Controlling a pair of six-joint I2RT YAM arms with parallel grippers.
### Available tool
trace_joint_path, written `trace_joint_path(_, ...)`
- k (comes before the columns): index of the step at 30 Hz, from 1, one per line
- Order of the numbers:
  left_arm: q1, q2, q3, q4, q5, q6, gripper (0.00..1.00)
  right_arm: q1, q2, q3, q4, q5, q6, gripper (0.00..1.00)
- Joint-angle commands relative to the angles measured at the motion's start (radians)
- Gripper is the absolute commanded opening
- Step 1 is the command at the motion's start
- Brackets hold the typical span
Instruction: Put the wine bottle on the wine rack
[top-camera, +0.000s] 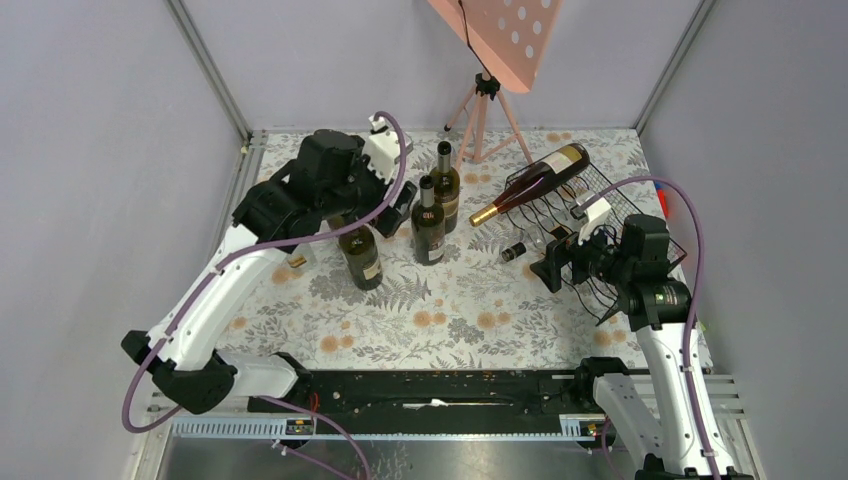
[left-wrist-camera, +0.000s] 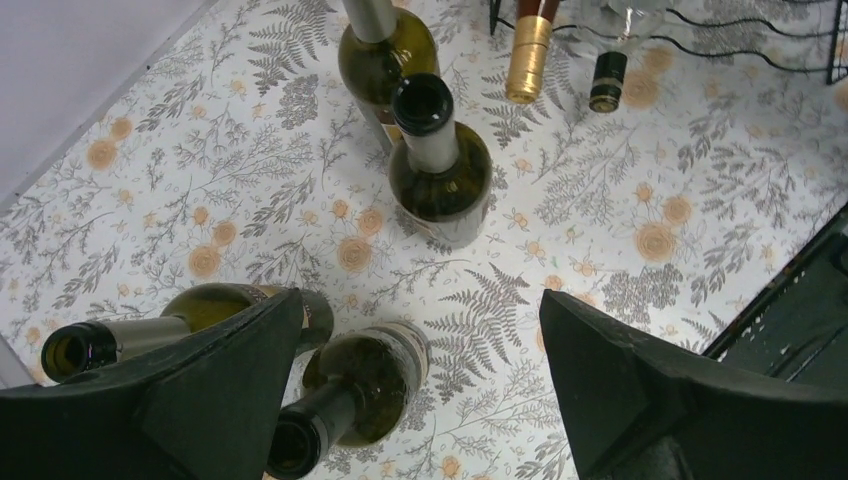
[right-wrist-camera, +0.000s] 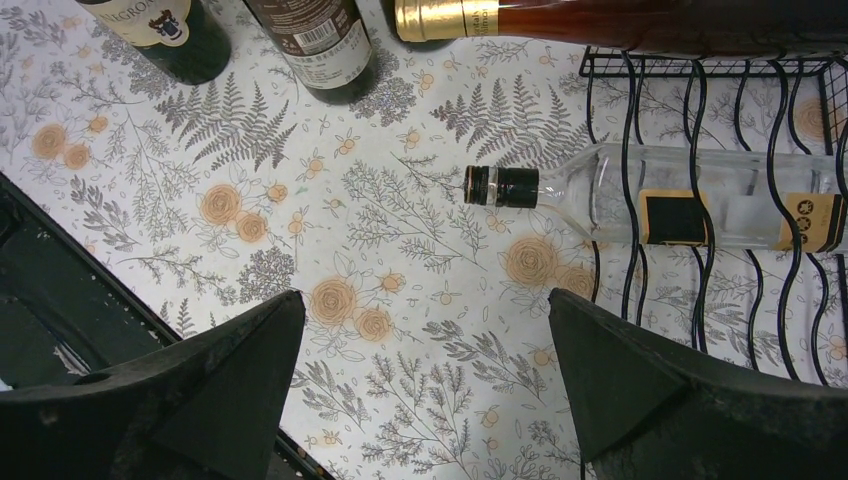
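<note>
The black wire wine rack (top-camera: 600, 235) stands at the right. A red wine bottle with a gold cap (top-camera: 535, 178) lies on its top row, and a clear bottle (top-camera: 520, 250) lies in a lower cradle. Several dark green wine bottles stand on the table: one (top-camera: 361, 256) below my left gripper (top-camera: 385, 212), two more (top-camera: 428, 222) to its right. My left gripper (left-wrist-camera: 420, 300) is open, with a green bottle (left-wrist-camera: 365, 385) just under its left finger. My right gripper (top-camera: 553, 258) is open and empty in front of the rack (right-wrist-camera: 700, 100), near the clear bottle (right-wrist-camera: 680, 205).
A pink tripod stand (top-camera: 487, 105) is at the back centre. Another green bottle (left-wrist-camera: 150, 330) stands left of my left finger. A black rail (top-camera: 440, 390) runs along the near table edge. Grey walls close the sides and back.
</note>
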Motion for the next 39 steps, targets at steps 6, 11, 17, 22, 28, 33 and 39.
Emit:
trace_joint_path(6,0.023,0.187,0.067,0.16,-0.014,-0.101,0.98,-0.007,-0.016,-0.02,0.048,-0.04,-0.023,1.0)
trace_joint_path(11,0.026,0.289,0.088,0.212,-0.012,-0.14,0.92,-0.007,-0.018,-0.023,0.045,-0.044,-0.029,1.0)
trace_joint_path(17,0.029,0.337,0.052,0.25,0.036,-0.175,0.78,-0.007,-0.014,-0.026,0.041,-0.049,-0.039,0.99)
trace_joint_path(22,0.031,0.323,0.019,0.268,0.052,-0.187,0.66,-0.007,-0.011,-0.027,0.037,-0.054,-0.046,0.99)
trace_joint_path(28,0.031,0.31,-0.001,0.293,0.074,-0.192,0.55,-0.007,-0.003,-0.023,0.032,-0.062,-0.048,0.99)
trace_joint_path(33,0.034,0.291,0.003,0.29,0.083,-0.191,0.37,-0.007,0.007,-0.021,0.041,-0.09,-0.032,0.99)
trace_joint_path(39,0.037,0.185,-0.011,0.273,0.162,-0.167,0.03,0.004,0.034,0.0,0.066,-0.308,-0.013,0.99)
